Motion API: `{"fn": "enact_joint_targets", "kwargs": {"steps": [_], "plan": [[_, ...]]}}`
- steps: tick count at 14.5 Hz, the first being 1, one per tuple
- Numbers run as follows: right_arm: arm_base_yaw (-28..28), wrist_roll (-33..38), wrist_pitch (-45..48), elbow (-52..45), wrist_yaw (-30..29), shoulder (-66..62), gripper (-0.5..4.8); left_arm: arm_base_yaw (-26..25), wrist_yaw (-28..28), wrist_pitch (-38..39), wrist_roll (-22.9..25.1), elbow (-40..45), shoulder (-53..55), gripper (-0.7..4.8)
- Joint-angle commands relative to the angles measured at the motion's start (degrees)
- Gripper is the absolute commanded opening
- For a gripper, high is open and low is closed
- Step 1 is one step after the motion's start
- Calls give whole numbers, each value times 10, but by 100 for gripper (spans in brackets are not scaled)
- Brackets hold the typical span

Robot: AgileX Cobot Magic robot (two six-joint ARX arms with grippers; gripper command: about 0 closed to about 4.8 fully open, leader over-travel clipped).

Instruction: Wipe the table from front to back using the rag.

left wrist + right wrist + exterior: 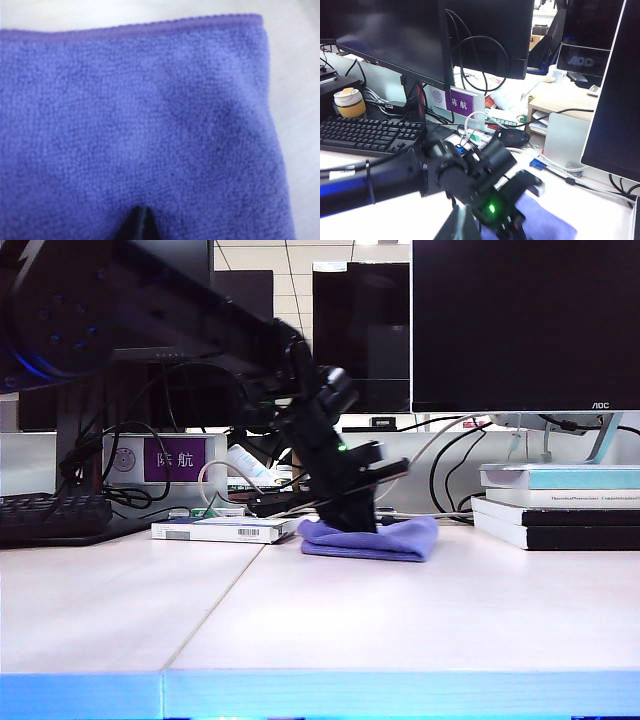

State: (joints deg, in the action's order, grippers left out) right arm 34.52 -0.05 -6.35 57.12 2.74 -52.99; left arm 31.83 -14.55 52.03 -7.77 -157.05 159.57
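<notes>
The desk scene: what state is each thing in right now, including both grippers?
Rag: folded, flat on the table, far back.
Left gripper: shut, pressing down on the rag.
Right gripper: out of sight.
Table: bare in front.
White box: lying flat beside the rag.
Monitor: screen dark.

Your left arm [150, 315] is matte black, thick and rounded near the camera, narrowing to a blocky wrist with a small green light. Its left gripper [137, 226] shows as a dark pointed tip. A white label wraps a black cable alongside.

Lavender rag [370, 538] bunched on pale table [400, 620]
</notes>
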Motion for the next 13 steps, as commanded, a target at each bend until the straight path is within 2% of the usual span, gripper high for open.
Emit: {"fn": "enact_joint_targets", "kwargs": {"steps": [1, 8, 10, 13], "plan": [[-1, -3, 11, 3, -3, 1, -5, 16, 14, 40, 0, 1, 4, -5], [-1, -2, 10, 3, 1, 1, -5, -9, 19, 89, 11, 1, 4, -6], [-1, -2, 1, 3, 5, 1, 45, -15, 19, 89, 11, 1, 1, -6], [-1, -2, -11, 3, 5, 1, 45, -16, 19, 82, 11, 1, 0, -5]]}}
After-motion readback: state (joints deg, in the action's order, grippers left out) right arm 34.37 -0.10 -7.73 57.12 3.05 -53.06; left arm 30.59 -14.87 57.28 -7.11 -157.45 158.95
